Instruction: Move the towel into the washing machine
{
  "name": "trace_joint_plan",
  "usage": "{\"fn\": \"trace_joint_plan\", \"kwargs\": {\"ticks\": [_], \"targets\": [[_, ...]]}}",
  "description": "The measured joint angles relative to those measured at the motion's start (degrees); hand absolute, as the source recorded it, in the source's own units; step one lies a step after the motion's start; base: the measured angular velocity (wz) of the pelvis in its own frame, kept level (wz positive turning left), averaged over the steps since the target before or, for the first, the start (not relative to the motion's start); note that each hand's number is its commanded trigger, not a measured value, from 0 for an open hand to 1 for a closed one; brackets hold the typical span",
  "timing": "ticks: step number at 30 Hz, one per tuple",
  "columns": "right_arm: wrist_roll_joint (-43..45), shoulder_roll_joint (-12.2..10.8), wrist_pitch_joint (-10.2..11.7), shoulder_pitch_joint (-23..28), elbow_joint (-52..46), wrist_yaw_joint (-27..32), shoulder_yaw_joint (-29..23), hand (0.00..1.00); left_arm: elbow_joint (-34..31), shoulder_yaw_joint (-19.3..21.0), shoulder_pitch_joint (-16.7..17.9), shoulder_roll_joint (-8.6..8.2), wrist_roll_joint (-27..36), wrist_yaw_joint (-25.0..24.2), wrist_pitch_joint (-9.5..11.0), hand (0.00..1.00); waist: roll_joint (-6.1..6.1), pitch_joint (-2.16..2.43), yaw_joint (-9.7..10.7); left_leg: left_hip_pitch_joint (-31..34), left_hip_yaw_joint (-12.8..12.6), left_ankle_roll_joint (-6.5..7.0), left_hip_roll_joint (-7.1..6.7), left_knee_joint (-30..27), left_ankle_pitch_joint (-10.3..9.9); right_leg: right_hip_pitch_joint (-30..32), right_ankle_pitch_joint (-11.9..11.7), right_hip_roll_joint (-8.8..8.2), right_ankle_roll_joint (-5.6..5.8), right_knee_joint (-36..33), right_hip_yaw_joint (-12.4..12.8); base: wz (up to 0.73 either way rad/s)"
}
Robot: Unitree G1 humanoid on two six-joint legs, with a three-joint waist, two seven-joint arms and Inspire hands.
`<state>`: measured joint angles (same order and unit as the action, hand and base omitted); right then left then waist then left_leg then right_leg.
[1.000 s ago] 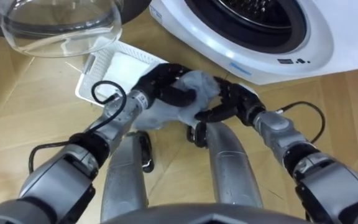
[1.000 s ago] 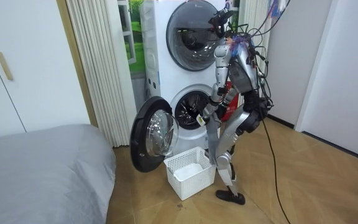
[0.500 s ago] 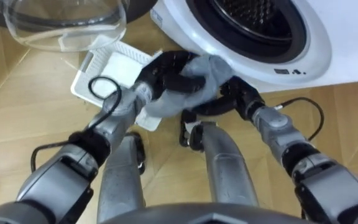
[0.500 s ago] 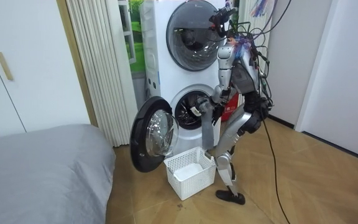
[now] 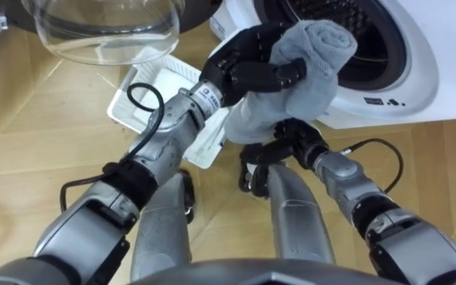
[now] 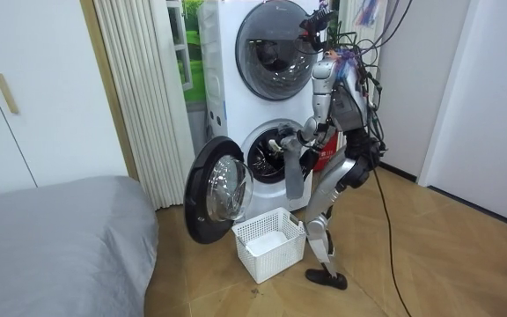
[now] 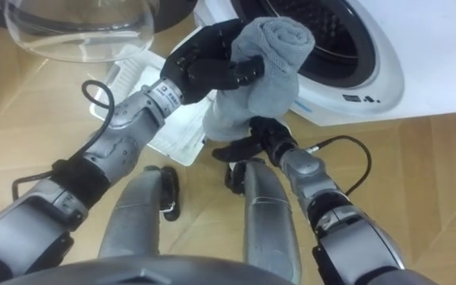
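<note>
The robot's left hand (image 5: 248, 67) grips a rolled grey towel (image 5: 311, 59), fingers curled around it, at the washing machine's (image 5: 406, 75) open drum. The right hand (image 5: 291, 141), fingers loosely extended, sits under the towel's hanging end.

Robot holds grey towel (image 6: 294, 176) at washing machine (image 6: 259, 132) (door (image 6: 216, 189) open).

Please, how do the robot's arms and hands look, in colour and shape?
The left hand and right hand are black. The arms are rounded silver-grey shells with black bands at the joints. A thin black cable loops beside each forearm.
</note>
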<state>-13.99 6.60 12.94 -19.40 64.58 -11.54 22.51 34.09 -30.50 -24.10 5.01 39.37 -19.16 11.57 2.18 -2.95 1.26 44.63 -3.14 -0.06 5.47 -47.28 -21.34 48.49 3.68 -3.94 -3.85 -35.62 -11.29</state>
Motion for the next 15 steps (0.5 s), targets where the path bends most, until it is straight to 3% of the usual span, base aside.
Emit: {"fn": "trace_joint_plan", "kwargs": {"ticks": [7,11,15], "targets": [[-0.25,1.1,-0.11,0.4,0.0,-1.24,0.49,0.0,0.0,-1.24,-0.03,0.52,1.09,-0.36,0.0,1.0,-0.42,-0.19,0.1,-0.1,-0.06,-0.01,-0.08,0.19,0.0,0.0,0.02,-0.07,-0.02,0.04,-0.02,0.0],[0.36,0.8,-0.11,0.54,-0.07,-1.29,0.26,0.0,0.01,-1.2,-0.02,0.49,2.38,-2.29,-0.03,1.0,-0.47,-0.21,0.1,-0.21,-0.16,-0.04,-0.25,0.82,0.08,0.0,0.32,-0.94,-0.19,-0.08,-0.52,0.02],[0.46,0.76,-0.92,0.46,-0.28,-1.2,-0.22,0.0,0.27,-1.28,0.93,0.51,10.78,-4.53,-0.55,1.0,-0.49,-0.22,0.11,-0.25,-0.15,-0.1,-0.17,0.96,0.07,0.11,0.68,-0.97,-0.33,-0.14,-0.84,0.01]]}}
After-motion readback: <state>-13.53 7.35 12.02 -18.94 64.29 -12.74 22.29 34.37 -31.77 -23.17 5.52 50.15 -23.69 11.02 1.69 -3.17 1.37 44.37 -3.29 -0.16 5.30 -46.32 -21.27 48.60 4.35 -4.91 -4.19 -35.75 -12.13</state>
